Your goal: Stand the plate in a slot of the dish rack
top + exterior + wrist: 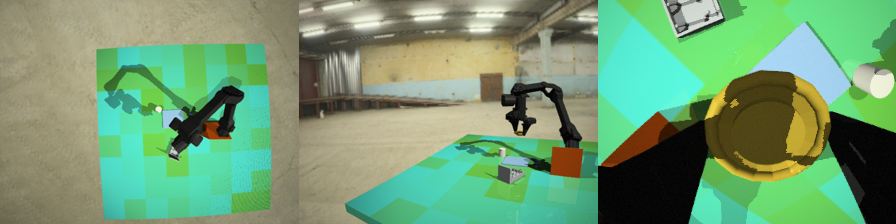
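A round yellow plate [519, 133] [765, 127] is held level in the air, its face toward the wrist camera. My gripper [520, 133] [766, 123] is shut on the plate, one finger at each side of its rim. It hangs high above the table, pointing down. The grey dish rack [174, 157] [504, 173] [701, 28] stands on the table with a tall end wall and small upright rails. It is at the upper left in the wrist view, off to the side of the plate. In the top view the arm hides part of the rack, and the plate is not visible.
A flat light-blue square [168, 114] [513, 161] [803, 55] lies behind the rack. A white cylinder [158, 109] [502, 152] [873, 80] stands beside it. An orange panel [212, 136] [566, 162] [643, 142] stands near the arm's base. A small dark-blue item [537, 163] lies in shadow.
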Controlling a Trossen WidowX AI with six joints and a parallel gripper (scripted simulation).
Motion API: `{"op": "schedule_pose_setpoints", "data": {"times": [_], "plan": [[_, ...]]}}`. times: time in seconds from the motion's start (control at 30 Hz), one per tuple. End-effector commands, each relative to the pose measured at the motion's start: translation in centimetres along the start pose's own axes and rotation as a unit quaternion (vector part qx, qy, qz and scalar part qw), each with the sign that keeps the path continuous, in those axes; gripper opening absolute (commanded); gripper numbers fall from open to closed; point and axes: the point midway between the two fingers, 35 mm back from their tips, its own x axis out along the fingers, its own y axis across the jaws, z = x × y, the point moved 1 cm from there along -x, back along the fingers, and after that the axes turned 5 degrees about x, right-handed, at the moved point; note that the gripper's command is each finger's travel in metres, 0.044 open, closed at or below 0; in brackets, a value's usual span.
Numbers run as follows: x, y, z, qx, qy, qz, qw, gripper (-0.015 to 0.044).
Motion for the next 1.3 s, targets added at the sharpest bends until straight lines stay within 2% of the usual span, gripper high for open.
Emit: {"op": "schedule_pose_setpoints", "data": {"times": [0.0, 0.3, 0.63, 0.93, 1.27], "plan": [[0.3, 1.0, 0.3, -0.084, 0.005, 0.004, 0.996, 0.0], [0.3, 2.3, 0.9, -0.238, 0.004, 0.005, 0.971, 0.0], [0.3, 3.8, 1.4, -0.403, 0.003, 0.006, 0.915, 0.0], [0.4, 5.1, 1.8, -0.54, 0.003, 0.007, 0.841, 0.0], [0.5, 6.6, 2.2, -0.677, 0.003, 0.007, 0.736, 0.0]]}}
